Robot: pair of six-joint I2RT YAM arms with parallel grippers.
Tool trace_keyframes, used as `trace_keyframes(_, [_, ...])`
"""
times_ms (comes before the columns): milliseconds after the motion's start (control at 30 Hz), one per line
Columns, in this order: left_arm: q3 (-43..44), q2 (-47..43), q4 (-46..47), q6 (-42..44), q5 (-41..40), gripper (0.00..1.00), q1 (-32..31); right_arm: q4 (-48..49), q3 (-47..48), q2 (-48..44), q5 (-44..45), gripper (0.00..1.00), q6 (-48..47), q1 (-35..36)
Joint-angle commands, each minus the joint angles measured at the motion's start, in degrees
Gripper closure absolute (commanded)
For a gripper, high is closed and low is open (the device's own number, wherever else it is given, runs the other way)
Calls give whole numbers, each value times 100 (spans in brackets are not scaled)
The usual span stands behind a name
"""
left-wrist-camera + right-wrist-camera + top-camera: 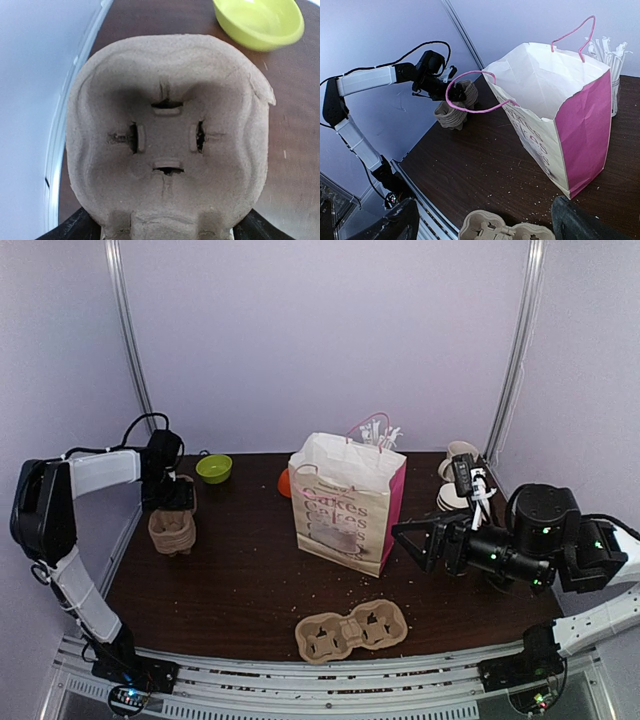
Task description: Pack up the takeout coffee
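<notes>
The takeout coffee is mostly hidden behind my right gripper in the top view. My left gripper (pixel 170 502) hangs over a stack of pulp cup carriers (pixel 172 532) at the table's left side. In the left wrist view the top carrier (pixel 167 135) fills the frame, and its near end lies between the dark fingers (pixel 75 227), which stand wide apart; I cannot tell whether they touch it. My right gripper (pixel 412 545) is open and empty, raised to the right of a white and pink paper bag (pixel 345 510) that stands open-topped mid-table.
A single two-cup carrier (pixel 350 630) lies flat near the front edge. A green bowl (pixel 213 469) sits at the back left, close to the stack. White cups (pixel 455 475) and wrapped straws (pixel 612 55) stand at the back right. Something orange (pixel 284 483) peeks from behind the bag.
</notes>
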Motion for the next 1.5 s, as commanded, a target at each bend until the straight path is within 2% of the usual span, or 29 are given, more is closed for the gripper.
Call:
trace_keyframes(0, [600, 1180, 45, 408, 67, 19, 454, 146, 0, 43, -196, 6, -35, -35])
trace_keyframes(133, [1316, 1552, -264, 616, -124, 10, 523, 78, 55, 107, -242, 6, -51, -37])
trace_keyframes(233, [1467, 1347, -413, 738, -37, 2, 528, -40, 192, 148, -210, 5, -115, -32])
trace_keyframes(500, [949, -352, -461, 837, 462, 2, 499, -273, 627, 362, -255, 5, -311, -42])
trace_keyframes(667, [631, -1299, -534, 734, 575, 2, 258, -293, 679, 516, -276, 5, -334, -48])
trace_keyframes(767, [512, -1889, -619, 523, 205, 2, -232, -429, 807, 657, -227, 5, -367, -53])
trace_keyframes(900, [465, -2596, -451, 123, -551, 2, -1813, -704, 1007, 663, 193, 5, -375, -53])
trace_keyframes(967, [542, -2789, -300, 34, -870, 2, -2342, -890, 1170, 656, 513, 5, -362, -58])
trace_keyframes(1100, [528, -3036, 344, 29, -850, 2, -2459, -1910, 2016, 1126, 1225, 6, 50, -357])
trace_keyframes(1167, [321, -3188, 1055, 263, -713, 2, -2452, -2421, 2455, 1394, 1236, 6, 307, -743])
trace_keyframes(1233, [-5, -3347, 1936, 380, -425, 2, -2386, -2602, 2665, 1542, 753, 6, 390, -1341])
trace_keyframes(1300, [-216, -3414, 2765, 216, 412, 2, -2125, -2526, 2743, 1635, 7, 7, 415, -1945])
trace_keyframes(1367, [54, -3152, 2802, 178, 1073, 2, -1962, -2562, 2937, 1843, -545, 8, 434, -2383])
trace_keyframes(1467, [1164, -2205, 1938, 363, 1694, 2, -1965, -2819, 3414, 2375, -1175, 10, 437, -2797])
